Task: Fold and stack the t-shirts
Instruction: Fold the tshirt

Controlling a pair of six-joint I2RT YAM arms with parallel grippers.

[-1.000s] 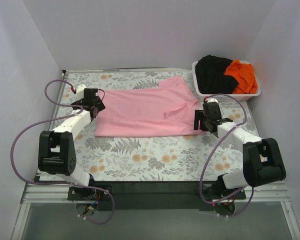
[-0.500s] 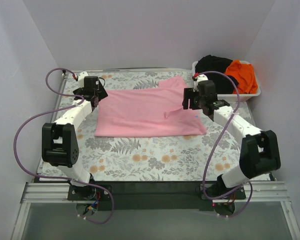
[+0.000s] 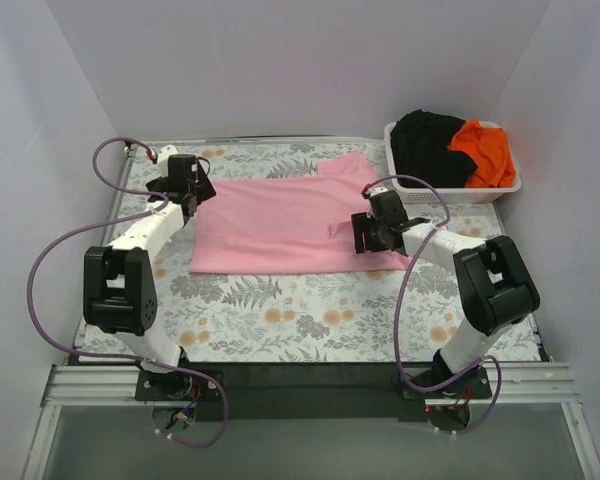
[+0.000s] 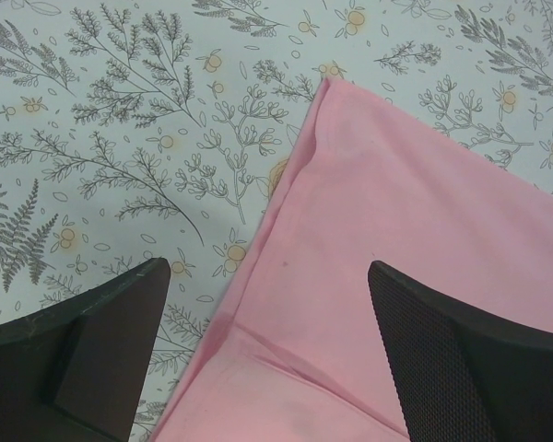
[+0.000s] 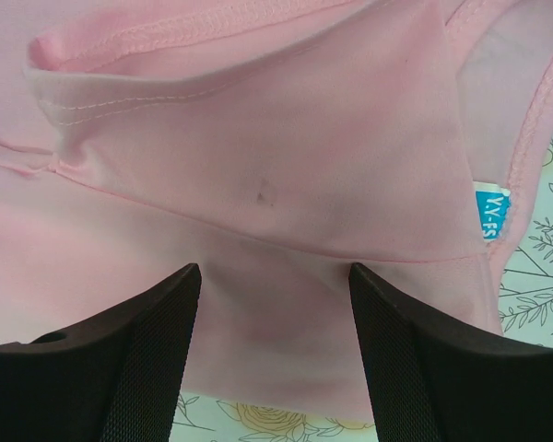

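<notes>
Pink t-shirt (image 3: 290, 225) lay spread flat on the floral desk (image 3: 280, 310), between the two arms. Left fingers (image 4: 83, 350) were released, spread wide, nothing grasped. They hung over the shirt's corner. The cloth edge ran on a slant through the gap between them, with bare desk on the left finger's side and pink cloth under the right finger. A crease in the cloth showed low in the gap.

Right fingers (image 5: 415, 359) were also released – parted at the shirt's other end, no cloth pinched between them. Just ahead of them lay a folded sleeve flap (image 5: 258, 138) with its stitched hem. A small blue label (image 5: 491, 210) sat beyond the right finger, at the neck edge. A strip of desk print showed below the gap. The left pair hung clear of the cloth; could not tell whether the right pair touched it.

Black t-shirt (image 3: 425, 145) and orange t-shirt (image 3: 485, 150) lay bunched together in the white basket (image 3: 500, 188) – beyond the right fingers and to their right, apart from them, black on the left and orange on the right.
</notes>
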